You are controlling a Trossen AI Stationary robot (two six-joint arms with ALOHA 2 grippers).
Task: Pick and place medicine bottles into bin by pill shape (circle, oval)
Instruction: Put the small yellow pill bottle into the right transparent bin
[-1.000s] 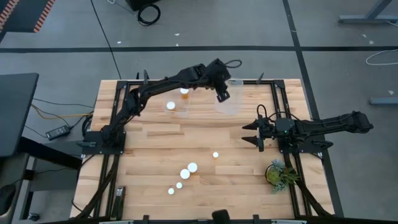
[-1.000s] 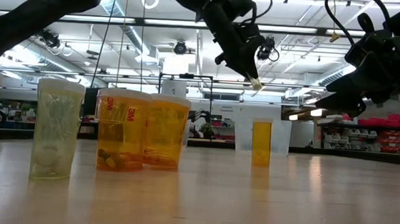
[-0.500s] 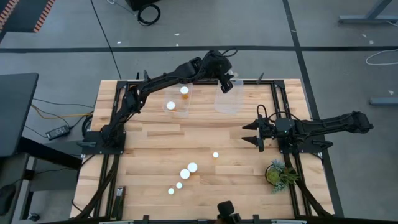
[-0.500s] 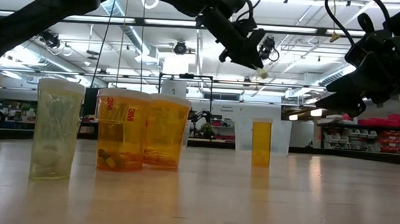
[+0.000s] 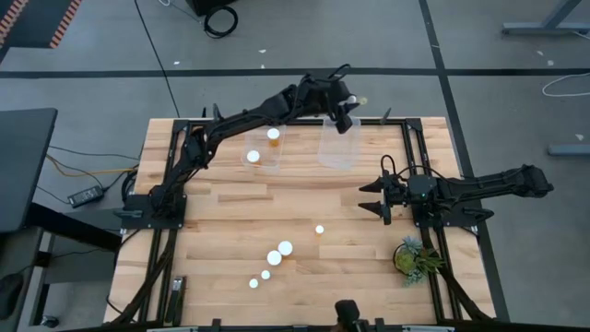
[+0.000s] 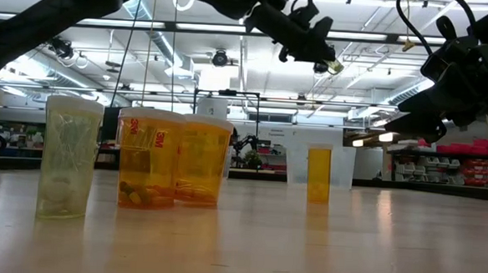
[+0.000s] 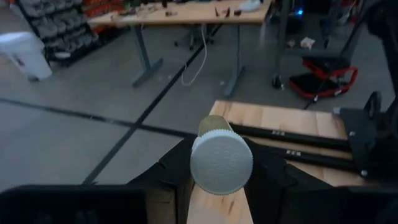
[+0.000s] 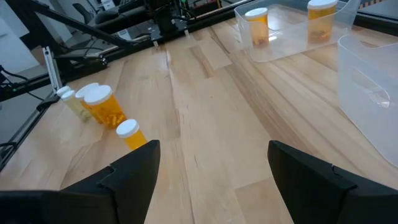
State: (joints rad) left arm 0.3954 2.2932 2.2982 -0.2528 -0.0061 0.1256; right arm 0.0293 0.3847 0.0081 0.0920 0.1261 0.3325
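Note:
My left gripper (image 5: 350, 99) is high above the table's far edge, just beyond the empty clear bin (image 5: 339, 149), shut on a small medicine bottle (image 7: 221, 163). In the low view the bottle's pale end (image 6: 335, 66) sticks out past the fingers. The other clear bin (image 5: 267, 148) holds two upright bottles (image 5: 274, 135) (image 5: 253, 157). Several white-capped bottles (image 5: 286, 247) stand on the near half of the table. My right gripper (image 5: 383, 198) waits open, low at the right side. My left gripper pinches the bottle between its two fingers at the cap end (image 7: 195, 167). The bottle lies along the fingers, its round white cap toward the wrist and its yellowish body (image 7: 214, 126) pointing outward. The fingers are nearly level, pointing past the table's far edge. The bottle is high above the table.
A small potted plant (image 5: 412, 256) stands near the right arm's base. Black frame rails (image 5: 406, 138) run along the table's edges. Between the bins and the loose bottles is bare wood (image 5: 277, 198). In the right wrist view the loose bottles (image 8: 102, 106) stand ahead of the right gripper.
My left gripper has risen and tipped up from pointing steeply down to nearly level. It has swung toward the table's far edge and a little to the right, from over the empty bin to beyond its far rim. The bottle stays in its hold.

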